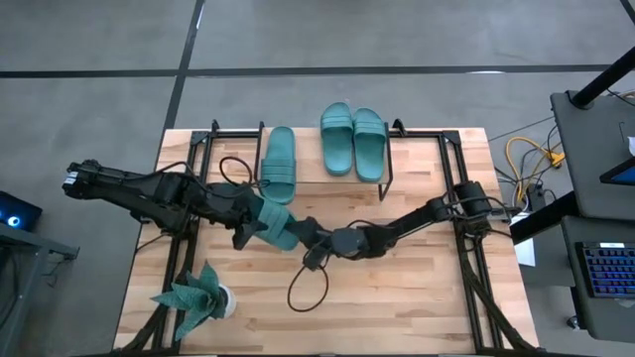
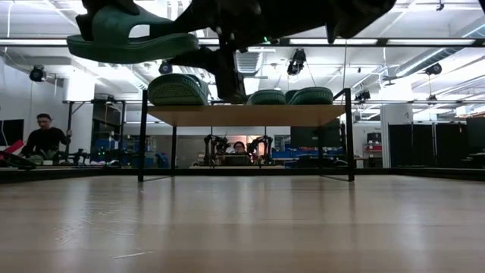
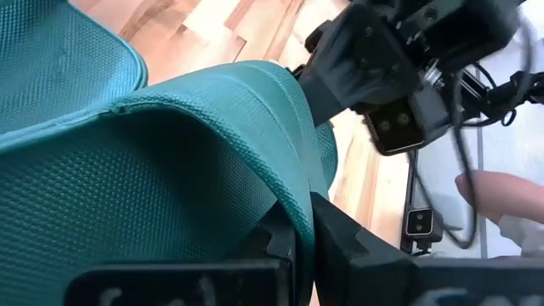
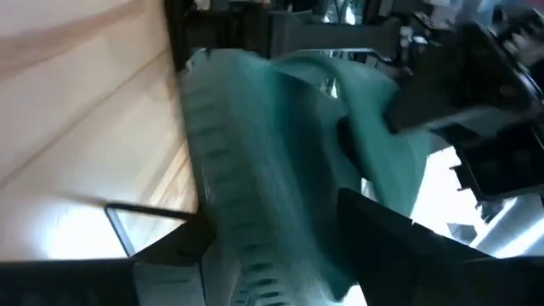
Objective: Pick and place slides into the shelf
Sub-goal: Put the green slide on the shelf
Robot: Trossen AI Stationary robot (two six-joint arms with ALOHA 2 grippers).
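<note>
A: Four teal-green rubber slide sandals are showing in all. Three of them [image 1: 337,149] are lying on the low shelf with a light-wood top board and thin black wire legs [image 1: 417,159], at the far side of the wooden table [image 1: 397,297]: one alone toward the left, two side by side just right of it.

B: Where is the fourth sandal sitting?

A: The fourth sandal [image 1: 273,223] is hanging in the air above the table, in front of the shelf, between both arms. The left gripper [image 1: 253,220] is pinching it with its fingers closed tight on the edge of the wide strap. The right gripper [image 1: 303,233] is meeting it from the other side, its fingers [image 4: 382,229] partly open around the sandal's end.

B: What else is showing?

A: A spiky green plant in a white pot [image 1: 198,296] is standing near the table's front left corner. In the low view, people [image 2: 44,140] are sitting in the room behind.
</note>
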